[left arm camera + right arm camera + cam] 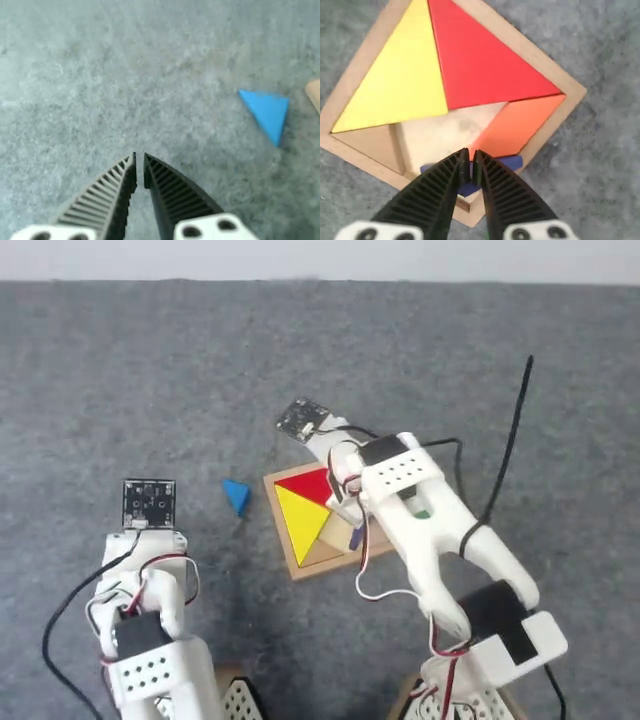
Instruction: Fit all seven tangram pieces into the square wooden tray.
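Observation:
The square wooden tray (300, 568) lies turned like a diamond in the middle of the table. In it are a red triangle (485, 60), a yellow triangle (400, 85), an orange parallelogram (515, 125) and a wood-coloured triangle (372, 142). My right gripper (470, 152) is shut, its tips over a dark blue piece (512, 161) that lies across the tray rim (572, 92). A light blue triangle (237, 496) lies on the carpet left of the tray, also the blue triangle (267, 112) ahead of my left gripper (139, 157), which is shut and holds nothing.
Grey carpet covers the table. A bit of green (423, 513) peeks from under the right arm. A bare patch of tray floor (440, 135) lies between the pieces. One corner of the tray (314, 92) shows past the blue triangle.

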`<action>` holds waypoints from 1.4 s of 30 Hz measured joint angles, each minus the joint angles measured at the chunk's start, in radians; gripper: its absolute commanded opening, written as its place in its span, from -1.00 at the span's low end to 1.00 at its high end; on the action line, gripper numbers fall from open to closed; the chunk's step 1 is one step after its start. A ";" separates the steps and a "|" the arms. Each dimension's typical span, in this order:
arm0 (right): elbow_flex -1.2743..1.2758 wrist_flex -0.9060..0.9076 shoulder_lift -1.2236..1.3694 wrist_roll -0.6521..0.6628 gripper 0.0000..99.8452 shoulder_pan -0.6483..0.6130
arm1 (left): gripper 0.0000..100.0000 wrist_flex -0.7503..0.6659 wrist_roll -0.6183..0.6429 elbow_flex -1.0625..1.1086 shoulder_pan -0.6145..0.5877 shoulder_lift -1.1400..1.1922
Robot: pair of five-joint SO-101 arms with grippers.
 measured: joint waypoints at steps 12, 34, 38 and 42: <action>0.009 0.021 0.000 0.081 -0.93 0.098 | -0.95 0.106 -0.051 0.041 0.002 -0.196; 0.009 0.172 -0.288 0.089 -0.88 0.207 | -0.95 0.157 -0.055 0.041 0.021 -0.226; 0.012 0.178 -0.180 0.103 -0.63 0.299 | -0.95 0.157 -0.055 0.041 0.021 -0.226; 0.087 0.178 -0.117 0.230 -0.43 0.333 | -0.95 0.157 -0.055 0.041 0.021 -0.226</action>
